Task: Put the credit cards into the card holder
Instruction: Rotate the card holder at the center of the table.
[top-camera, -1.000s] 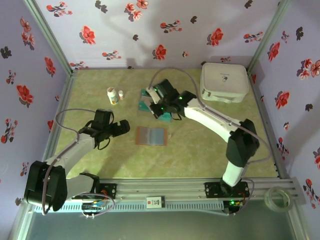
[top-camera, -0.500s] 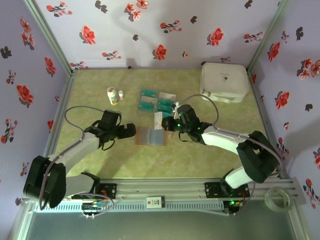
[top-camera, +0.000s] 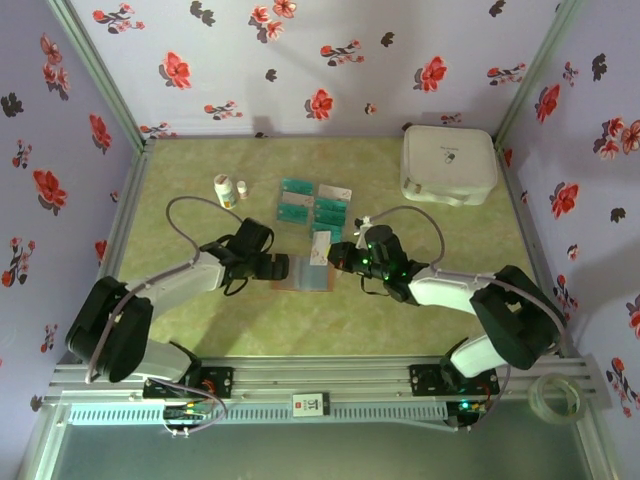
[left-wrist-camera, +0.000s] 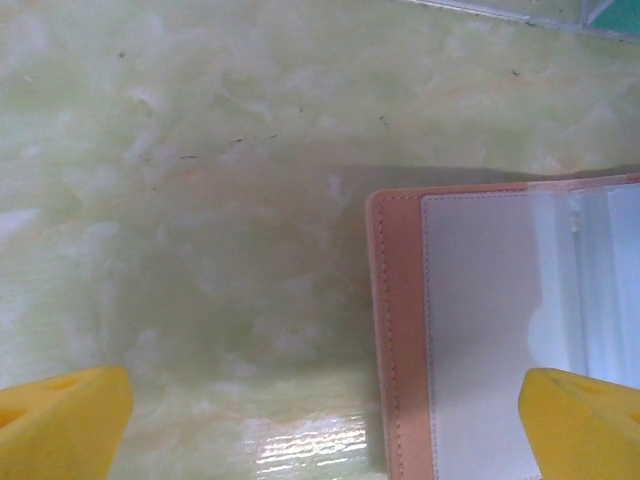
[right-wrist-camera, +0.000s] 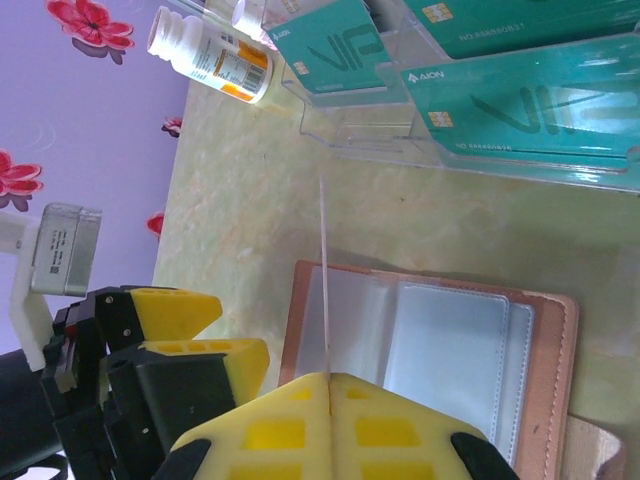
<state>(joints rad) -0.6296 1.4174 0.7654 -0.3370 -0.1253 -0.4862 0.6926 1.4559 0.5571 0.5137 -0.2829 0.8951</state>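
— Where is the holder lying?

— The holder is lying open and flat in the middle of the counter, between my two arms. Its clear sleeves are facing up, and its brown border is showing round them.

— What is your right end effector doing?

— My right end effector is pressing its two yellow fingers together on a pale card. I am holding that card upright, its thin edge turned to my wrist camera, over the left part of the holder as that camera sees it. From above, the card is showing at the holder's far edge. I cannot tell whether its lower edge is touching a sleeve.

— And the left one?

— My left end effector is standing wide apart and gripping nothing. It is hovering at the holder's left edge. In my left wrist view one fingertip is hanging over bare counter and the other over a clear sleeve.

— Where are the other cards?

— The teal cards are lying in a cluster just beyond the holder, with two pale ones among them. In the right wrist view they are sitting in clear trays. Two white bottles are standing left of the cluster, and a big white case is sitting in the far right corner, well apart.
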